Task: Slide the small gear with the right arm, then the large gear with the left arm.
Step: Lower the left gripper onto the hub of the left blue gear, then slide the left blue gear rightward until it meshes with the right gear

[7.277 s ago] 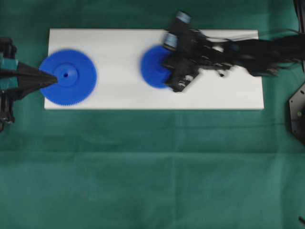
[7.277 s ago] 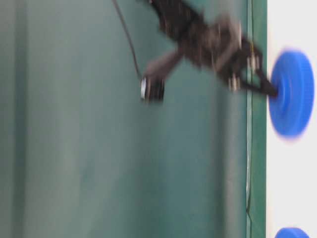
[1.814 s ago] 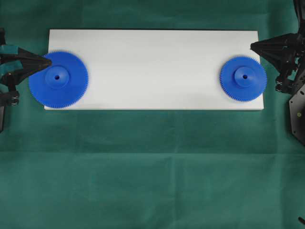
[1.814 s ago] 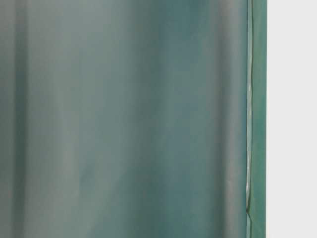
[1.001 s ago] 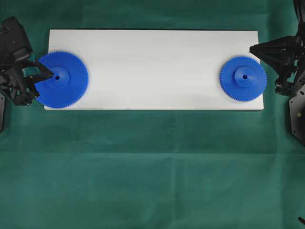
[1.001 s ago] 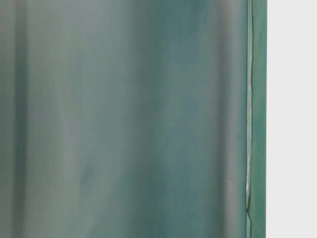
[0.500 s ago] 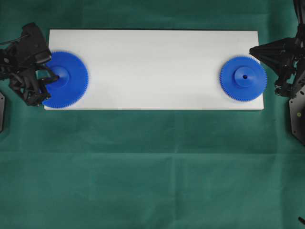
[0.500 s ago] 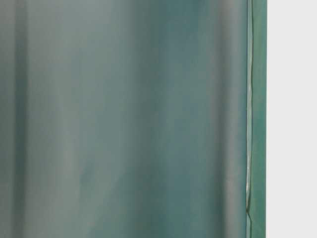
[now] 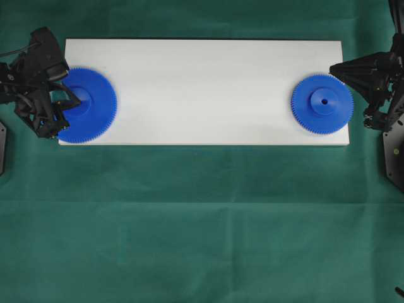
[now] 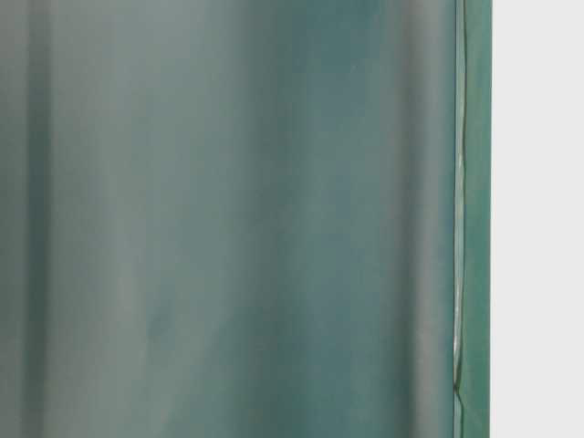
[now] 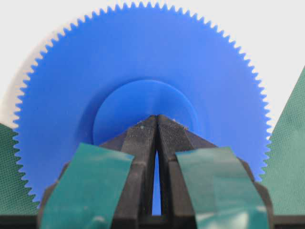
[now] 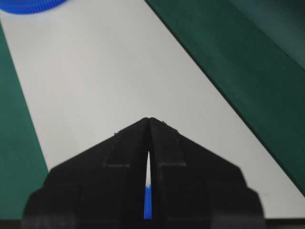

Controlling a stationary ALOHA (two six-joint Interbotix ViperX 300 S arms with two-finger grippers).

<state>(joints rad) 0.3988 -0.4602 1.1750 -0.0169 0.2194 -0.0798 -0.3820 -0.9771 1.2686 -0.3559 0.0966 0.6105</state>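
A green cloth (image 9: 202, 221) covers the table, bare along its near side; farther back lies a white board (image 9: 202, 88) running left to right; the large gear (image 9: 88, 106) sits at its left end, overhanging the edge, the small gear (image 9: 322, 104) at its right end, well apart; the left gripper (image 11: 157, 118) is clenched on nothing, its tip over the hub, probably to push the gear by the centre hole; the right gripper (image 12: 149, 120), likewise pinched empty, waits just beyond the board's right end, apparently finished; the left arm (image 9: 35, 82) hides the gear's left edge and hole, so tip contact is unclear; the table-level view is blurred.
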